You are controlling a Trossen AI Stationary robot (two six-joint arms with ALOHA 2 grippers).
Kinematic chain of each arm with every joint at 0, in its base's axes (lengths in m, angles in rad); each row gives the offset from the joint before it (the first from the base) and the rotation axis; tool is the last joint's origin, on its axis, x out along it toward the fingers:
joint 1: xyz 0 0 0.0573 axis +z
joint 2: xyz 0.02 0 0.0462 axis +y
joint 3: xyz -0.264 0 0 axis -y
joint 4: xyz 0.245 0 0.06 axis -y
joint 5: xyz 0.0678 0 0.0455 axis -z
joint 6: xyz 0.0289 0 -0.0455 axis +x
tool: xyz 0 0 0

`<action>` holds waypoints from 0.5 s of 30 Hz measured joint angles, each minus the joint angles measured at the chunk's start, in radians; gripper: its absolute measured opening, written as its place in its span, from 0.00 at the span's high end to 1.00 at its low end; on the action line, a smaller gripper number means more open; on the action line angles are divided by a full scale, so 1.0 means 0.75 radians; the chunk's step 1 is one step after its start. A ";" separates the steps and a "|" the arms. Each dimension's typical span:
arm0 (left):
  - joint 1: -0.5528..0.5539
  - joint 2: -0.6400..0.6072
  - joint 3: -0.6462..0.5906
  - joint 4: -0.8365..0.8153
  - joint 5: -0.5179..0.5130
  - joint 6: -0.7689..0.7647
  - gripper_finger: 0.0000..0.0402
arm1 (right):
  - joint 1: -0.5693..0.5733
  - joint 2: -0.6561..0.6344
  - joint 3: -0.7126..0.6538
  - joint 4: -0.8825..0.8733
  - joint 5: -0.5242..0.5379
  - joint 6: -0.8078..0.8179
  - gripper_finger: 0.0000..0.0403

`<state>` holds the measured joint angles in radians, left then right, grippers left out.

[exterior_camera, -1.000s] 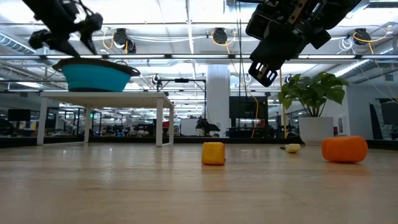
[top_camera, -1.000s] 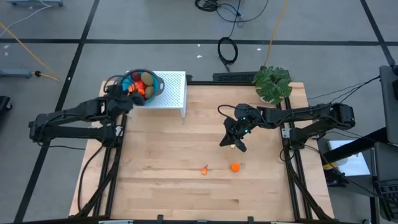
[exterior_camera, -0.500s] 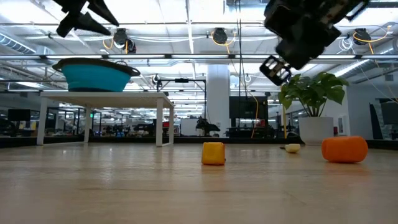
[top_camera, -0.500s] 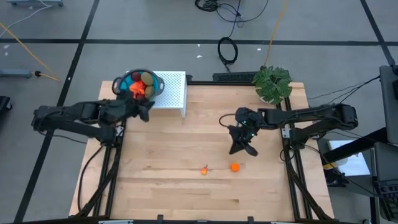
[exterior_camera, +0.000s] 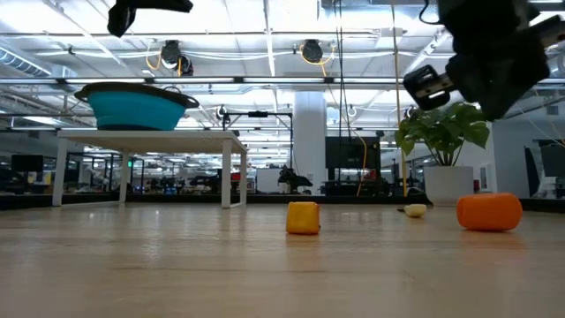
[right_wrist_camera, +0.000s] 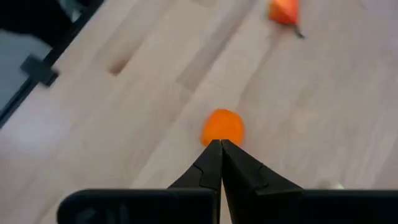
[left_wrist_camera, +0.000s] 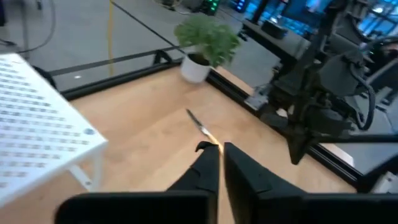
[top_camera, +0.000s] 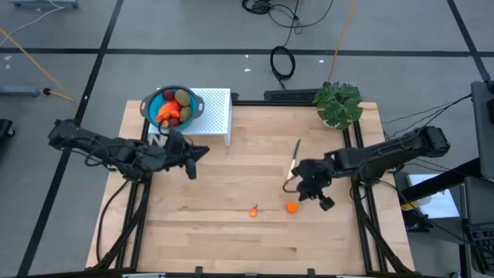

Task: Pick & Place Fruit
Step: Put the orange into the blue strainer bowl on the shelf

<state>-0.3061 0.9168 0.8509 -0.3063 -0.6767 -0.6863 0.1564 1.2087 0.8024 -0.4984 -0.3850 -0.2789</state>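
The blue bowl (top_camera: 173, 107) on the white stand (top_camera: 217, 114) holds fruit (top_camera: 173, 108), seemingly five or six pieces. Two orange bits (top_camera: 292, 207) and a knife (top_camera: 295, 156) lie on the bench (top_camera: 231, 232). The left gripper (top_camera: 202, 152) and right gripper (top_camera: 327, 204) are closed, empty.

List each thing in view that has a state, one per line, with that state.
left gripper: fingers shut, empty, above the table near the white stand.
right gripper: fingers shut, empty, just over the orange ball.
orange ball: loose on the table.
orange piece: loose on the table.
knife: lying flat on the table.
blue bowl: on the white stand, holding fruit.
potted plant: upright at the table's corner.
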 joint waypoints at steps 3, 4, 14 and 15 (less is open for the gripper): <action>-0.047 0.048 0.000 0.068 -0.007 0.001 0.98 | 0.073 0.000 0.000 0.002 0.044 -0.073 0.99; -0.062 0.064 0.000 0.086 -0.008 0.001 0.98 | 0.095 0.003 0.000 0.008 0.067 -0.087 0.99; -0.211 0.240 0.000 0.241 -0.126 0.004 0.98 | 0.195 0.051 -0.005 0.083 0.164 -0.113 0.88; -0.224 0.251 -0.001 0.252 -0.135 0.004 0.98 | 0.196 0.055 -0.016 0.106 0.163 -0.112 0.86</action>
<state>-0.4742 1.1049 0.8505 -0.1173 -0.7777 -0.6832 0.3035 1.2500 0.7903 -0.4186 -0.2630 -0.3626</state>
